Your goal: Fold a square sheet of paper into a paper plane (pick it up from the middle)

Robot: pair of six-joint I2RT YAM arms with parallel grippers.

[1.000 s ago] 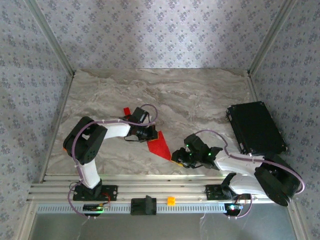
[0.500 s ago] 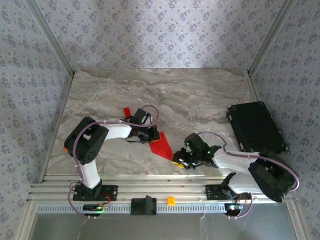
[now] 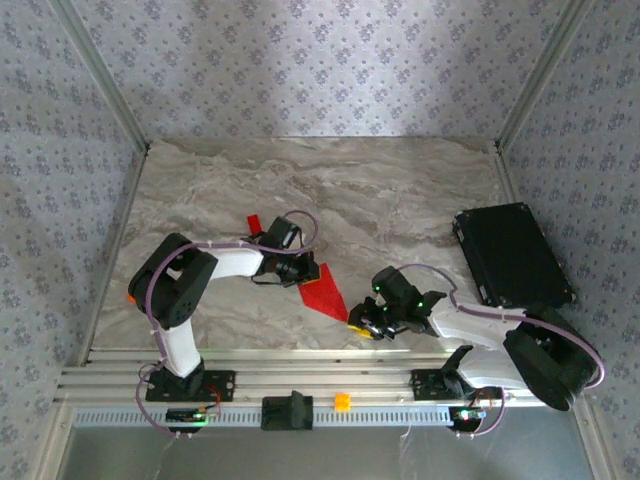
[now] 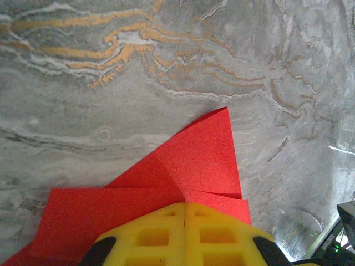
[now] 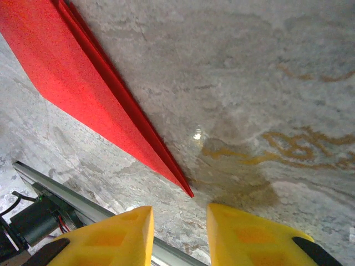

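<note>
**Inspector:** Report the pincers first.

**Operator:** The left pincer (image 4: 184,221) is clenched, its yellow fingers closed flat against each other. It sits on top of the red paper (image 4: 191,160) at the wide end. I judge it to be gripping the sheet by its middle fold, not just pinning it down. The right pincer (image 5: 180,221) is released. There is a clear gap between its fingers and nothing in it.

**Inspector:** Where is the paper?

**Operator:** It lies flat on the table (image 3: 400,190) between the two arms, folded into a pointed wedge. The sharp tip points at the right pincer and stops just short of the gap. A black case (image 3: 512,255) sits well off to the right, out of the way.

**Inspector:** Risks from here?

**Operator:** I see three.
- **Missed or curled tip:** the tip is thin and lies flush with the marble. If I close the right fingers too high they miss it, and if I come in too low they scrape the table and curl the point.
- **Strained fold:** if I lift that tip while the left pincer holds on, the paper may buckle or the stacked layers may splay open.
- **Skewed crease:** if the left pincer slides, the sheet goes with it and the crease runs crooked.
</note>
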